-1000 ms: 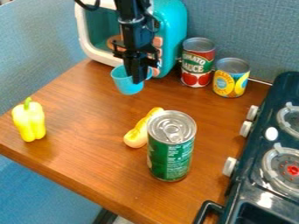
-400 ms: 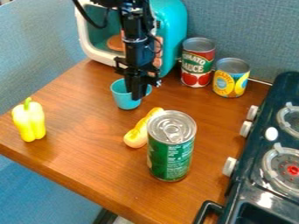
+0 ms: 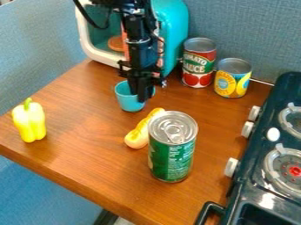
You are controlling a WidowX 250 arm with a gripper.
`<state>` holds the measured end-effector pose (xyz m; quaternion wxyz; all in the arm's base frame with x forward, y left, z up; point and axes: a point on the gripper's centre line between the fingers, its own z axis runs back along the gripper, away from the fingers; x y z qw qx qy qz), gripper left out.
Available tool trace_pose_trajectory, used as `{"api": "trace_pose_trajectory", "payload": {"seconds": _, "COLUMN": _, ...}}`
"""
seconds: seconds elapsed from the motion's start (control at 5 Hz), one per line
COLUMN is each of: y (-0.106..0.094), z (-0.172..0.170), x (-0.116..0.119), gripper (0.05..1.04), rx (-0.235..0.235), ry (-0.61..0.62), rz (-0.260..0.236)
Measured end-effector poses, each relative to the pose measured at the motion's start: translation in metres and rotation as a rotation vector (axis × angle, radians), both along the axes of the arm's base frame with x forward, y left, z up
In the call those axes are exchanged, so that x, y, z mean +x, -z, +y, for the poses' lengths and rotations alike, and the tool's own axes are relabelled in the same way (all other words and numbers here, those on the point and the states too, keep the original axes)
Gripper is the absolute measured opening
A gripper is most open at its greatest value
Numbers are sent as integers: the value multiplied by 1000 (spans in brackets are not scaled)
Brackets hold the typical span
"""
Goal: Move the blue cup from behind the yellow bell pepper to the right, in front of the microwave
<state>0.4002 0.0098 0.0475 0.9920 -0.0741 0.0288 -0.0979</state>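
Hand (image 3: 143, 98): near the counter's back half, pointing down; closed to a narrow gap, pinching the near side wall of the blue cup.
Blue cup (image 3: 128, 101): in the hand's grip, roughly upright, mouth up, base at or just above the counter; contact can't be told.
Arm (image 3: 141, 48): comes in from the top edge, black, in front of the toy oven.
Yellow squash-like item (image 3: 137, 137): lying on the counter, nearer the camera than the cup, apart from it; far end angled to the right.
Green can (image 3: 171, 156): upright, silver pull-tab lid, just beside the squash-like item and partly hiding it.
Toy oven (image 3: 172, 30): turquoise, white front frame, behind the cup; round orange-brown item (image 3: 115, 43) inside.
Red can (image 3: 199, 68): upright, right of the oven by the back wall.
Yellow can (image 3: 232, 83): upright, shorter, just right of the red one.
Yellow pepper (image 3: 29, 123): standing near the counter's left edge, green stem up, well apart.
Counter (image 3: 82, 114): brown wood-look top.
Stove (image 3: 244, 186): dark, right side, pale knobs, burners on top.
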Motion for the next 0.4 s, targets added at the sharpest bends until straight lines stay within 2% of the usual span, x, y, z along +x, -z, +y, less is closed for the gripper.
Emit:
{"api": "trace_pose_trajectory", "payload": {"seconds": 0.2, "y": 2, "z": 0, "x": -3, "gripper": 613, "rx": 3, "ry": -31, "rz": 1}}
{"api": "trace_pose_trajectory", "payload": {"seconds": 0.4, "y": -16, "z": 3, "x": -3, "gripper": 908, "rx": 21, "ry": -49, "rz": -49}}
